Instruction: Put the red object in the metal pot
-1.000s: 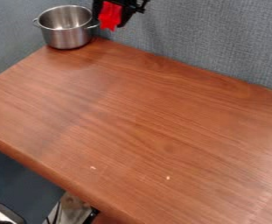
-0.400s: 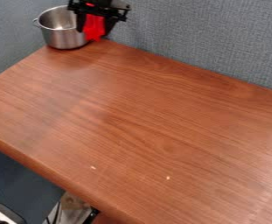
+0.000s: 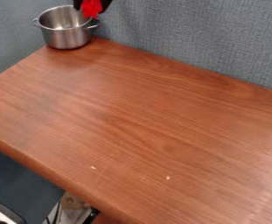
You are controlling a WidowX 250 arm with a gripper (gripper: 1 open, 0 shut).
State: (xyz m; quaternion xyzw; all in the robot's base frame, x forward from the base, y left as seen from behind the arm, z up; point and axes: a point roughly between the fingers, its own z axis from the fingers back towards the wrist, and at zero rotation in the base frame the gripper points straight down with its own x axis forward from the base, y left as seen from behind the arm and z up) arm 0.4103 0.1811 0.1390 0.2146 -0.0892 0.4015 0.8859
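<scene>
pot (image 3: 65,27): interior unclear, block (image 3: 91,7) at its rim | claw mostly cropped: grip can't tell | table (image 3: 138,122): wood; grey wall

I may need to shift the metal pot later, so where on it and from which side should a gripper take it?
Best guess: grip the metal pot by its rim, coming from above. It stands upright with its mouth open, so one finger could go inside the thin straight wall. Take the front edge, since the red object hangs at the back right.

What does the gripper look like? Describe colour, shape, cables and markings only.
Little shows: the top edge cuts off the gripper, leaving only small black, blocky parts beside the red object. No cables, markings or arm are visible.
</scene>
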